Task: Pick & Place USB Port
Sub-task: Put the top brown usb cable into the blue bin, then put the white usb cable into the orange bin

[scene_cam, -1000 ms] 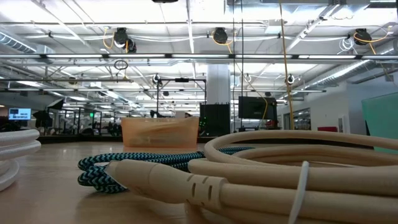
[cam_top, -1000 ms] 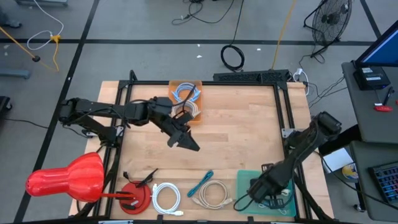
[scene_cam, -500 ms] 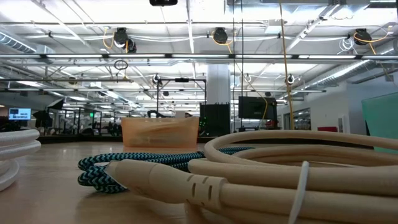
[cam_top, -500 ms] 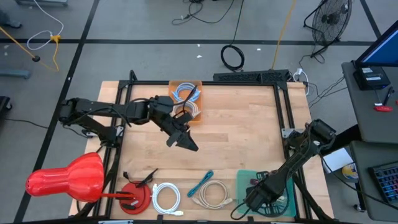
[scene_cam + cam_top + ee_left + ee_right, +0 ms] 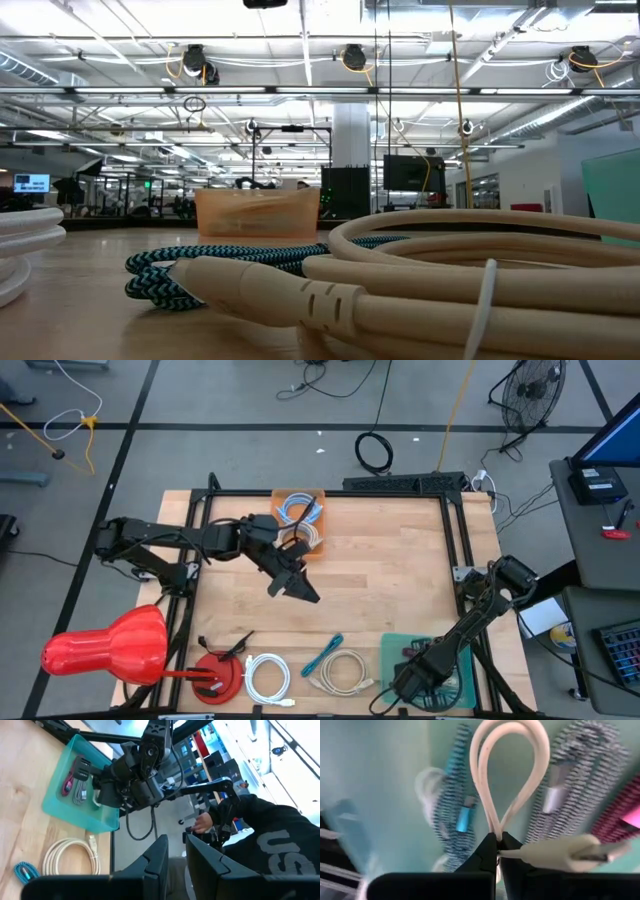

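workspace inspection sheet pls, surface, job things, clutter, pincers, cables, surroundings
surface: wooden table in a black frame.
job's things: teal bin at the near right holds braided cables; orange bin at the far edge holds coiled cables.
clutter: red round object.
grippers: left pincer raised mid-table, empty; right pincer in the teal bin, shut on white cable.
cables: white coil, cream coil, teal braided cable.
surroundings: person, fan.

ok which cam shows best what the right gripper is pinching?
Right wrist view: the right gripper is shut on a white cable looped over the teal bin. The high view shows only that gripper over the bin, grip hidden. The left wrist view shows it far off, and the low view misses it.
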